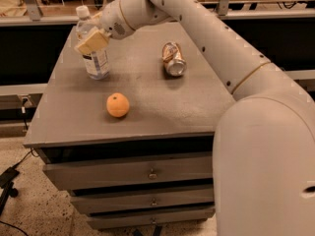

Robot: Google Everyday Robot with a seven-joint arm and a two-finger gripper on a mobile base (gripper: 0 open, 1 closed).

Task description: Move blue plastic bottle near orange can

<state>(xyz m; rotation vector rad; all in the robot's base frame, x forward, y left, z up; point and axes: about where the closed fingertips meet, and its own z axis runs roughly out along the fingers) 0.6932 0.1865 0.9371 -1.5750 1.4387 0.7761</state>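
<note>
The blue plastic bottle (96,62) stands near the back left of the grey tabletop (162,107), white cap up. My gripper (91,39) is at the bottle's upper half and closing on it, with a tan finger pad (92,41) across its near side. The bottle's base is at or just above the tabletop. The orange can (173,59) lies on its side to the right of the bottle, about a hand's width apart, silver end toward the camera.
A round orange fruit (118,105) sits in front of the bottle, nearer the table's front edge. The table is a drawer cabinet (147,173). My arm (221,48) spans the right side above the can. Cables lie on the floor at left.
</note>
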